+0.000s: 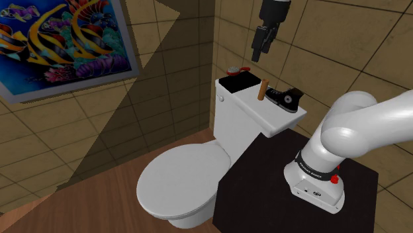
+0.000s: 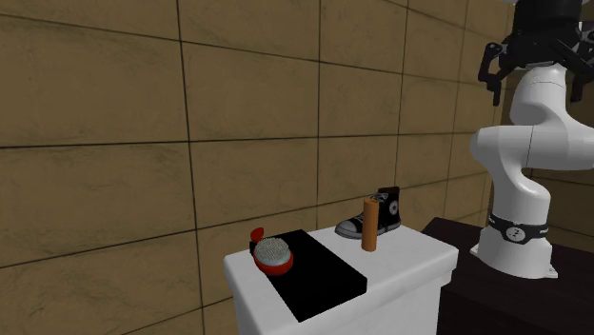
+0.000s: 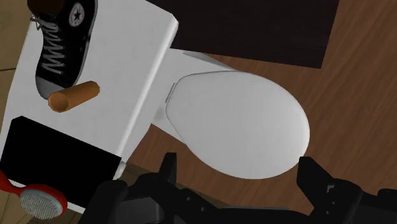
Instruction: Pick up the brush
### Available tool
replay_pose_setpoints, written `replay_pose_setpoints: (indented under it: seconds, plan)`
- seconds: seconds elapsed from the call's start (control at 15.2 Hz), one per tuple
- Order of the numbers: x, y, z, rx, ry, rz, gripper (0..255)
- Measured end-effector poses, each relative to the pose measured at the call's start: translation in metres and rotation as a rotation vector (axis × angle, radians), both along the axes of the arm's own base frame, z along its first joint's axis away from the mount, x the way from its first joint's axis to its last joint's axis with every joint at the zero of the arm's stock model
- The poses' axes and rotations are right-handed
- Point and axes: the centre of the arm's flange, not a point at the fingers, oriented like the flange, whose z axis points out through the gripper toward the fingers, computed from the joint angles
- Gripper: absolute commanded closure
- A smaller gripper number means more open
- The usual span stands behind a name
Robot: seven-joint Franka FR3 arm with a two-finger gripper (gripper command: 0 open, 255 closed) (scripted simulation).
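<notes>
The brush is round, with a red body, a short red handle and pale bristles facing up. It lies on a black mat at one end of the white toilet tank lid. In the shoulder view the brush is a small red shape at the mat's far end. My black gripper hangs high in front of the tank, pointing down, well clear of everything. In the wrist view the brush lies off to the side of my gripper, whose fingers stand apart with nothing between them.
An orange-brown cylinder stands upright mid-lid, next to a black high-top sneaker. The closed white toilet seat is below, over a wooden floor. My dark stand sits beside the toilet. Tiled walls and a fish poster surround.
</notes>
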Motion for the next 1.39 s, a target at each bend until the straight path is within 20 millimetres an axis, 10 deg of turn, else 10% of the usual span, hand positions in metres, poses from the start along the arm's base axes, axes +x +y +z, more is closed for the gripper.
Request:
replay_pose_setpoints:
  seconds: [1.39]
  plan:
    - [0.077,-0.208,-0.120,0.045,-0.095,0.393,0]
